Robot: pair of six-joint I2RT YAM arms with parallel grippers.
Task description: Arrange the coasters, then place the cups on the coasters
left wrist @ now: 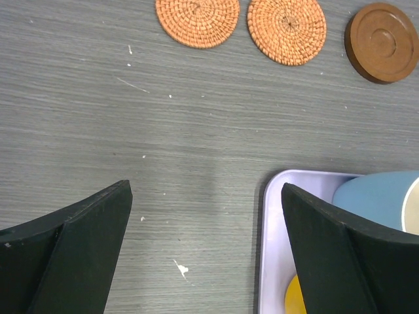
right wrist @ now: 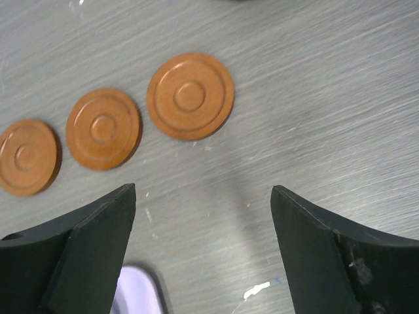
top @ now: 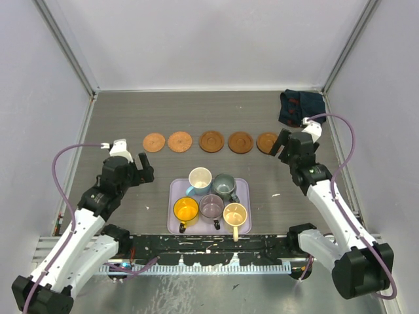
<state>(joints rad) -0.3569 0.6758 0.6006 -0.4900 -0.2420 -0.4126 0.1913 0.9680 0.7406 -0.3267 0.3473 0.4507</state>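
The grey wood-grained counter (top: 209, 114) carries a lilac rectangular tray (top: 175, 196) on its near half and, in its far right corner, a dark folded cloth (top: 301, 108). All five small handled cups (top: 211, 196) stand packed on the tray: a white-and-blue cup (top: 200, 178), a grey-green metallic cup (top: 224, 186), an orange-yellow cup (top: 186, 209), a translucent purplish-grey cup (top: 211, 206) and a cream-yellow cup (top: 235, 214). Beyond them the five small round coasters (top: 240, 142) lie in one level row: two woven orange coasters (top: 154, 142) at the left, three smooth brown ringed coasters (top: 211, 141) to their right. The left pincer (left wrist: 206, 190) hangs wide open and empty by the tray's far left corner; the right pincer (right wrist: 203, 190) gapes empty just beside the rightmost coaster (top: 263, 142). Arranging looks finished, so carrying cups over is probably the step in hand; none sits on a coaster yet. The next move calls for a descent onto an outer cup, jaws straddling its wall without knocking its neighbours. The right arm (top: 327, 196) covers that last coaster's edge from above, and both wrist views cut the tray off.
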